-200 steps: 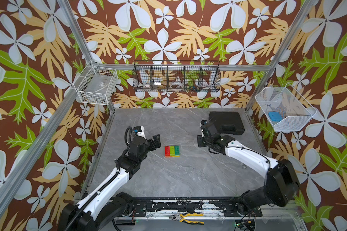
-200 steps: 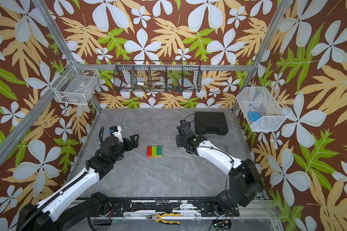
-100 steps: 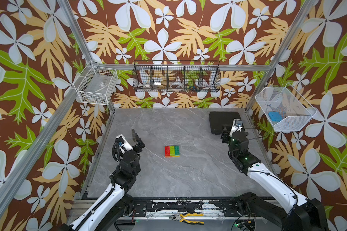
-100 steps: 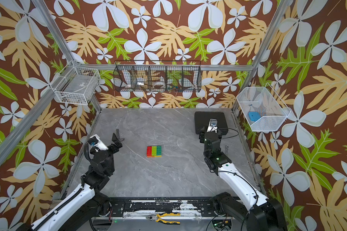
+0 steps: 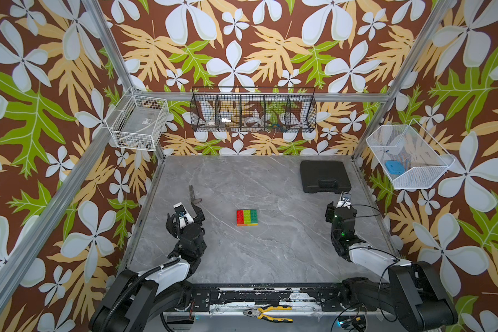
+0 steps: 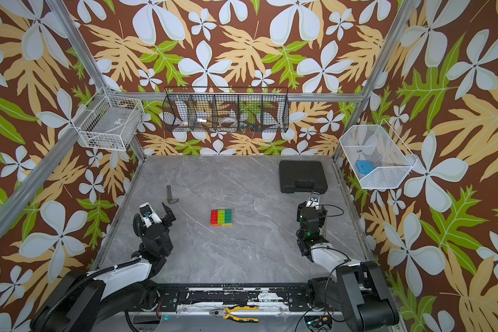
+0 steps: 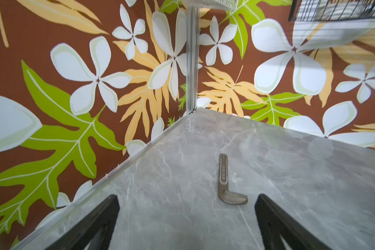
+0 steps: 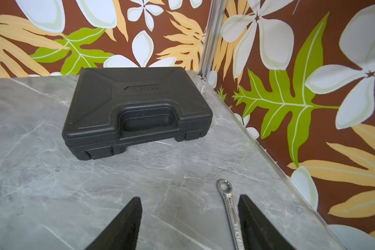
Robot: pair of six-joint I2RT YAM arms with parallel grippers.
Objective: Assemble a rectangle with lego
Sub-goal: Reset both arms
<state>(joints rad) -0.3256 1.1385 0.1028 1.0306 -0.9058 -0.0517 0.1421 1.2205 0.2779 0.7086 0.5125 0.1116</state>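
Two claws released, gripping nothing: left claw (image 5: 198, 213), right claw (image 8: 190, 197). Rectangle (image 5: 247, 217) flat on table (image 5: 270, 258) between them, well apart from both, nearer left.

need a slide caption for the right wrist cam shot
Open right gripper above the grey marble table, a chrome ring spanner lying between its black fingers, closed black plastic case beyond.

The left arm (image 5: 170, 267) is bent low at its own side; the left gripper (image 7: 187, 195) stands wide apart, empty; the right arm (image 5: 365, 254) likewise; the right gripper (image 8: 189, 197) is parted, empty.
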